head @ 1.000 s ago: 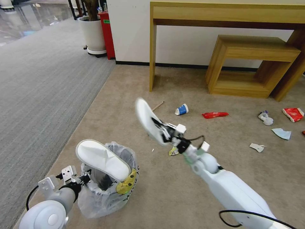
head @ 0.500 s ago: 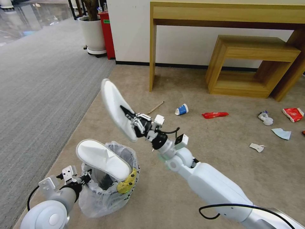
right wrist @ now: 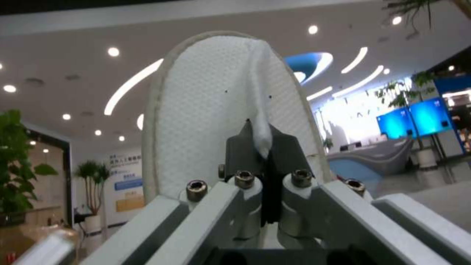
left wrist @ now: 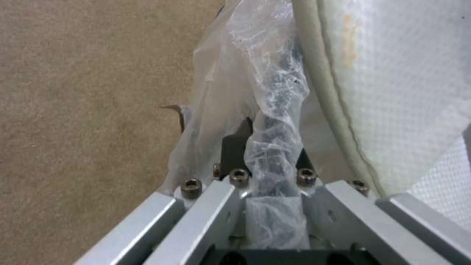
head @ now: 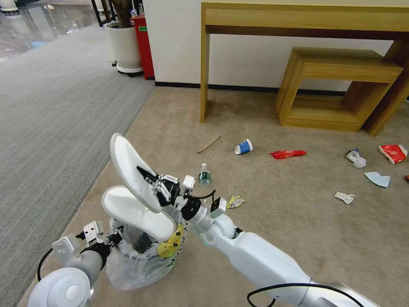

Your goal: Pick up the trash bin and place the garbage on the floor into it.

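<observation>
While the right tool [head: 149,181] pinches a white slippers fold shut between its fingers [right wrist: 282,147], that upright slipper [head: 130,170] hangs just above the trash bin [head: 145,251], touching or nearly touching the second slipper [head: 136,213] lying across the rim. Left tool [head: 111,238] is clamped on the bin's bag-lined rim [left wrist: 275,121], at the bin's left side. Beyond the right tool on the floor [head: 298,221]: small bottle [head: 205,174], yellow wrapper [head: 235,201], wooden stick [head: 208,144], paper cup [head: 243,147], red wrapper [head: 288,154].

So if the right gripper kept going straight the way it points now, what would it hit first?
Nothing, probably: the right gripper, shut on a slipper, points up and away over the bin, toward open ceiling in its wrist view.
</observation>
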Controlling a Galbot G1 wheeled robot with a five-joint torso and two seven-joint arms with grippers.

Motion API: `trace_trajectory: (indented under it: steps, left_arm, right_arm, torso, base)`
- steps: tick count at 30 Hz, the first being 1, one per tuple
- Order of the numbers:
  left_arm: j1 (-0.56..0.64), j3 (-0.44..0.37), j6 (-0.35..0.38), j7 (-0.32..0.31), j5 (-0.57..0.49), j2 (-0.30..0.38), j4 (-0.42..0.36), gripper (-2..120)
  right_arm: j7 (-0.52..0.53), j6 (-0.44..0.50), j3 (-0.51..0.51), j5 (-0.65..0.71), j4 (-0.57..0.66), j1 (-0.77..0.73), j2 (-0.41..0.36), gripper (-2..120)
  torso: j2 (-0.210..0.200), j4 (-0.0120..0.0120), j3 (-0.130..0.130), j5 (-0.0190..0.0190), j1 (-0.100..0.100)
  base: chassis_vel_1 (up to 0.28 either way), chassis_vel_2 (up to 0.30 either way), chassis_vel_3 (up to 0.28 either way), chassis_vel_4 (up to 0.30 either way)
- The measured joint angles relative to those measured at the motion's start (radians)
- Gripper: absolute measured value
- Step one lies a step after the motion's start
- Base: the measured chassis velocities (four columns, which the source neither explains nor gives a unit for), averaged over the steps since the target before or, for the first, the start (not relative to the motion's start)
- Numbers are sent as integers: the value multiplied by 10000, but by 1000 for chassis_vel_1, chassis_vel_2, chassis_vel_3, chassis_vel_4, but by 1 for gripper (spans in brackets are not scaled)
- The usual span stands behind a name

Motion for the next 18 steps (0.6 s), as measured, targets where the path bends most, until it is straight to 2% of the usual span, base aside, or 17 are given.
trace_trajectory:
  steps: [18]
  left_arm:
    - [46, 26, 0, -26, -29, -86, -168, 1]
  right_arm:
    - [-225, 376, -215, -380, -1014, -254, 35, 0]
  torso:
    - [0, 0, 0, 0, 0]
  base:
    - [0, 0, 0, 0]
